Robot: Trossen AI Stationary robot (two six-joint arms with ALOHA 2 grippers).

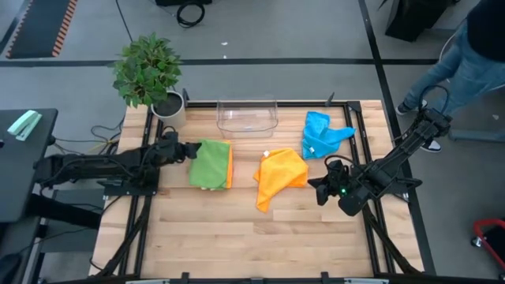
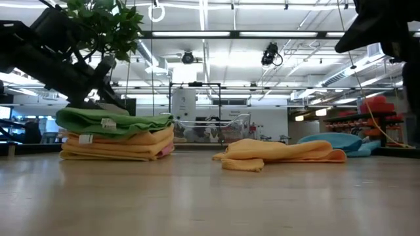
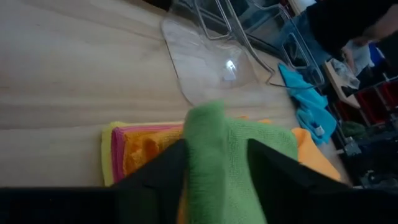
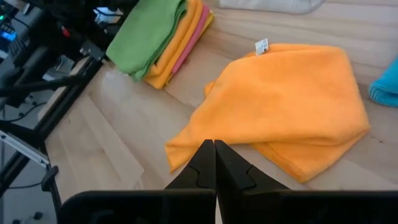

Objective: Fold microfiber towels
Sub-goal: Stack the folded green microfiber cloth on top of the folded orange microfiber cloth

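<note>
Currently the left gripper [image 1: 188,150] sits at the left edge of a folded stack [image 1: 211,164] of towels, its jaws apart. In the left wrist view a fold of the green towel [image 3: 230,155] rises between the two dark fingers [image 3: 158,171], which stand on either side of it; whether they press the cloth cannot be told. The green towel lies on top of the stack, with an orange towel [image 3: 140,149], a pink towel [image 3: 117,152] and a yellow towel [image 3: 106,155] showing as edges beneath it. The low view shows the stack resting flat on the wooden table [image 1: 237,237], green over the warmer layers.

The right gripper [image 1: 322,189] hovers near the table's right edge, jaws pressed together and holding nothing. Its wrist view shows the loose orange towel [image 4: 286,99] lying crumpled on the table just beyond the closed fingertips, apart from them, a white tag at its far edge.

The blue towel [image 1: 322,134] lies bunched on the table beyond the loose orange one, near the right side of the clear plastic bin [image 1: 248,117]. A potted plant [image 1: 150,75] stands at the table's far left corner. A person [image 1: 461,55] stands on the floor past the table's right corner.
</note>
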